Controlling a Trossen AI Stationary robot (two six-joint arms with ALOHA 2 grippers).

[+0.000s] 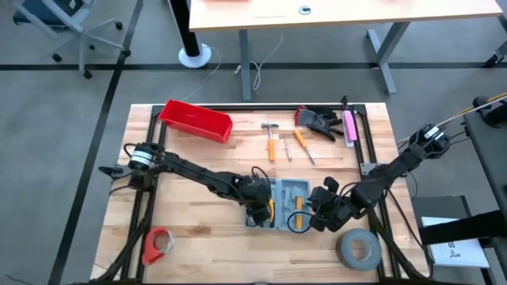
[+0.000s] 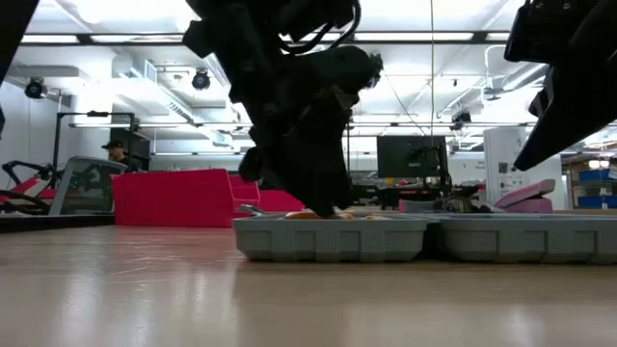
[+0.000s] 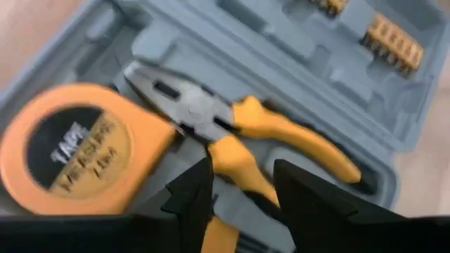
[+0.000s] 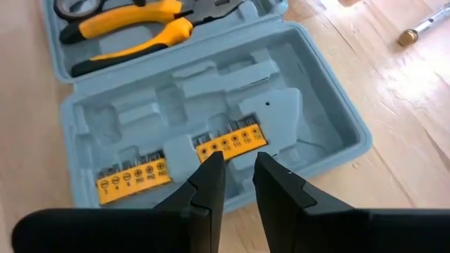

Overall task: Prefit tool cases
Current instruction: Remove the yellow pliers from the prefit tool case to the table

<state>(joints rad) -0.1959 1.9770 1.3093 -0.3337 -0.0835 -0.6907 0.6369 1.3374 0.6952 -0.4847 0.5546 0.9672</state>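
Note:
The grey-blue tool case point(image 1: 287, 198) lies open and flat on the wooden table, both halves up. One half holds an orange tape measure point(image 3: 67, 147) and yellow-handled pliers point(image 3: 232, 126) in their recesses. The other half holds two strips of yellow bits point(image 4: 228, 144). My left gripper point(image 3: 242, 186) reaches down into the pliers half, open, one finger on each side of a pliers handle. My right gripper point(image 4: 239, 172) hovers at the near edge of one bit strip, its fingers a narrow gap apart with nothing between them. My left gripper comes slanting down with its fingers point(image 3: 193, 197) astride the lower handle of the pliers point(image 3: 239, 165), lying across it. The pliers lie flat in their recess. I cannot tell whether either finger touches the handle.
A red bin point(image 1: 195, 120) stands at the far left. A hammer point(image 1: 271, 139), two screwdrivers point(image 1: 301, 145), black gloves point(image 1: 320, 120) and a pink tool point(image 1: 349, 127) lie behind the case. A grey tape roll point(image 1: 358, 248) and a red tape dispenser point(image 1: 157, 244) sit near the front edge.

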